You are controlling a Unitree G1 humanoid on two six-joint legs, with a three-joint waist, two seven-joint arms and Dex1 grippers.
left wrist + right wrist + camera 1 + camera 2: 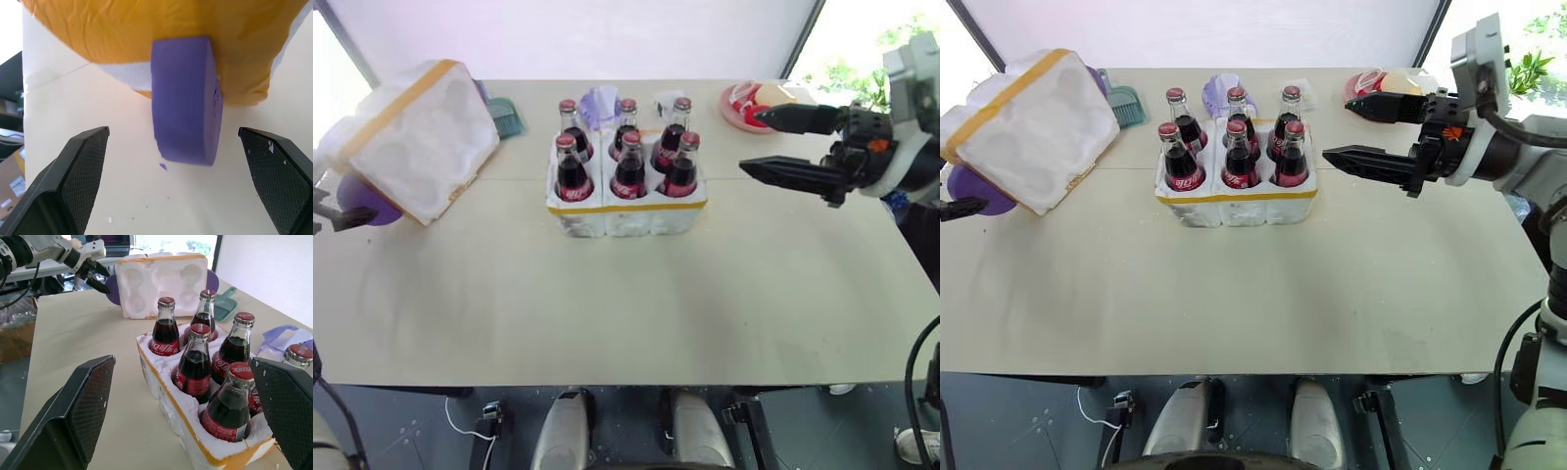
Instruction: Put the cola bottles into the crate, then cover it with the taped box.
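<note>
Right tool (1363, 130) level, open, beside crate (1234, 203)

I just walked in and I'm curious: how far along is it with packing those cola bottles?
All six cola bottles already stand in the crate, so the loading looks done. Nothing is in hand: the left gripper is open beside the taped box, which has a purple handle at each end, and the right gripper hovers open. Still left: covering the crate with that box.
</note>
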